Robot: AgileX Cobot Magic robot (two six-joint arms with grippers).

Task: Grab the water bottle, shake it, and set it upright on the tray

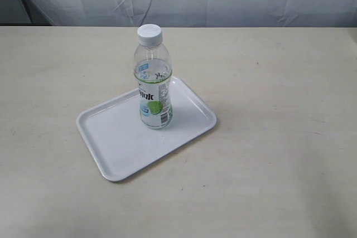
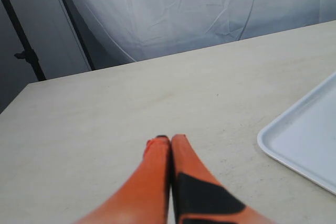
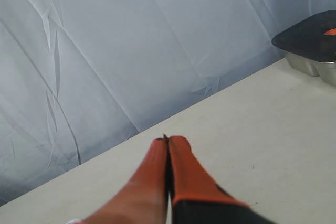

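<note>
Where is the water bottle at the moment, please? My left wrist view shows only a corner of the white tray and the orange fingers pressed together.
Observer: In the exterior view the water bottle stands upright on the tray, near the tray's middle.
Operator: Thank you. Is the right gripper anywhere close to it?
Observer: It does not seem so. The right gripper is shut, and neither the bottle nor the tray shows in its wrist view.
</note>
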